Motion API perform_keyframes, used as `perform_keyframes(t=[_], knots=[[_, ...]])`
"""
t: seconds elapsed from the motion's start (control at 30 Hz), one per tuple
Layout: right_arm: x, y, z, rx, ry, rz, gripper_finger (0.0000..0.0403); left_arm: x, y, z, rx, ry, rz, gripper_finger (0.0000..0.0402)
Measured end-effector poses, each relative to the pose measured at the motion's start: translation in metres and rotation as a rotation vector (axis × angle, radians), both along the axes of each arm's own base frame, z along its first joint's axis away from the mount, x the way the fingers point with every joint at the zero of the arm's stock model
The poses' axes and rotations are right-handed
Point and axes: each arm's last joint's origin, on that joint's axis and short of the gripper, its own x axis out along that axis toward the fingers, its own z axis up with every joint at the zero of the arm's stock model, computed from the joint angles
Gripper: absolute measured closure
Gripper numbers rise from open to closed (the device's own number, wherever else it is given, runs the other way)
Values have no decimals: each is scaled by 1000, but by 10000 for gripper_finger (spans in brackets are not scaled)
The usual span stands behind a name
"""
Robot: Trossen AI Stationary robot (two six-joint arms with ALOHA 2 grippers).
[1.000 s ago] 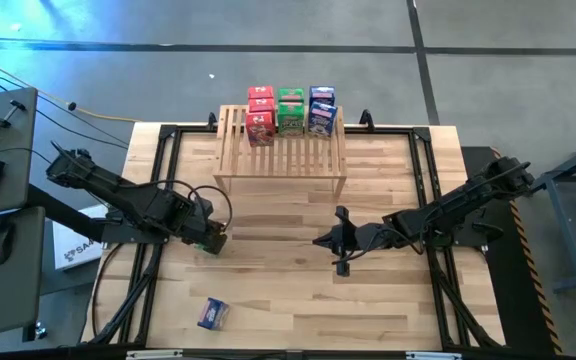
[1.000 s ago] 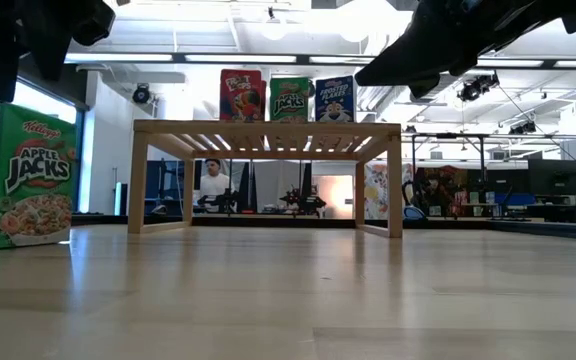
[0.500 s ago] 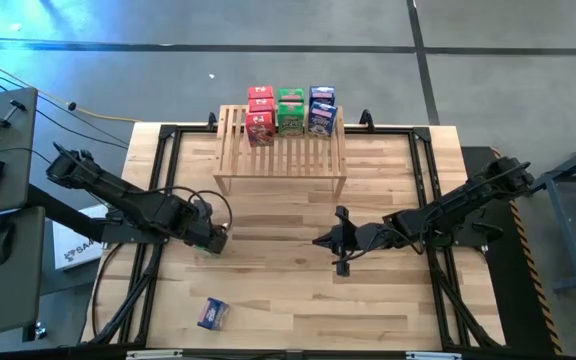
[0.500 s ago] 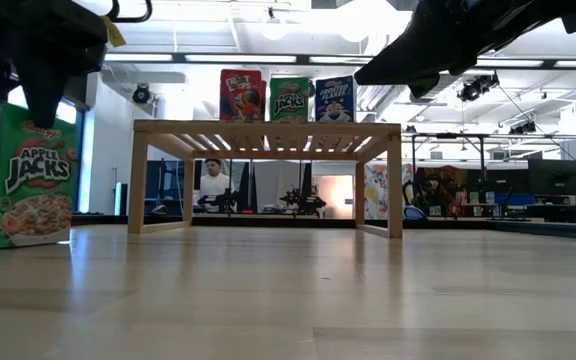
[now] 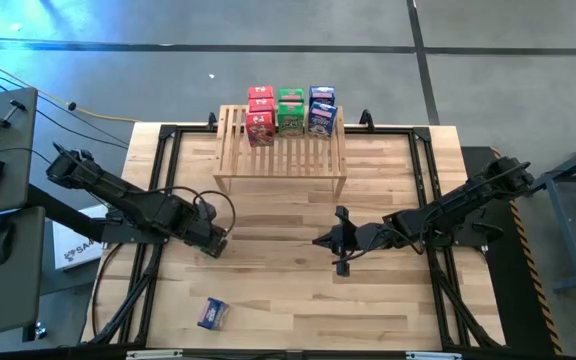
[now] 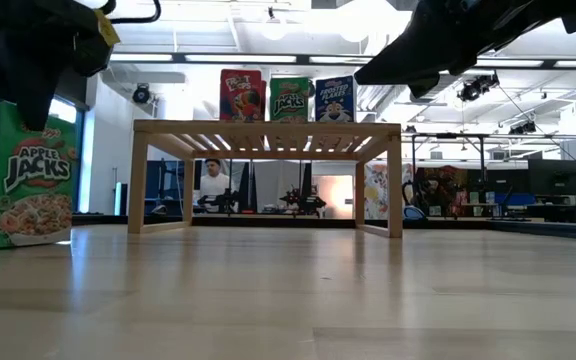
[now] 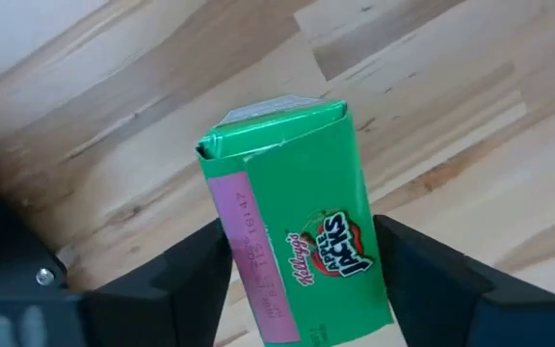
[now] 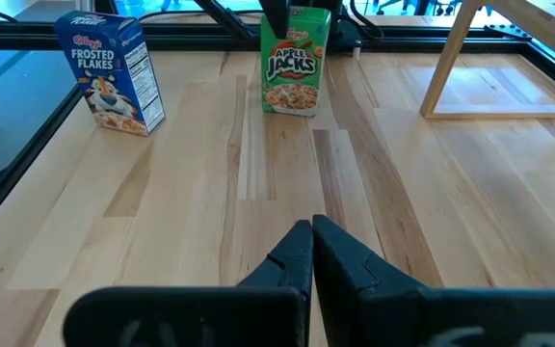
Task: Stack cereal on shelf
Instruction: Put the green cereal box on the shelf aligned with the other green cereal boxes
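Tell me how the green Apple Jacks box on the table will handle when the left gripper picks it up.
The green Apple Jacks box is thin printed card, so it is probably light and may dent if squeezed hard. It stands upright on a narrow base, so a sideways nudge could tip it. The left gripper straddles its flat sides, which should give the fingers a fair hold.

Both arms matte black, jointed tube links. Left arm (image 5: 118,200): black cable looped near wrist, small yellow tag. Left gripper (image 7: 297,289): two broad black fingers, silver screw on body. Right gripper (image 8: 311,253): tapered black fingers.
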Motion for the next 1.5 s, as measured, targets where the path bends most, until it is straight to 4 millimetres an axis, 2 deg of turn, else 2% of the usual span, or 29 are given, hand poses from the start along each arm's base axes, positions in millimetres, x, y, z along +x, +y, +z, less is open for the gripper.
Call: perform_keyframes(t=[0.13,0.37,0.57,0.8,1.07,1.33,1.5], knots=[[0,0,0,0,0,0,402,6,3,10,4,-32,-62,188],[0,0,0,1,-1,0,402,22,16,41,21,-156,-157,210],[0,0,1,4,-9,0,402,47,29,53,60,-259,-237,221],[0,0,1,4,-8,-1,402,92,40,52,146,-277,-430,225],[0,0,1,6,-12,0,402,138,39,35,193,-197,-689,225],[1,0,1,6,-12,0,402,155,38,16,189,-137,-779,225],[1,0,1,6,-12,0,402,156,39,18,224,-140,-792,225]])
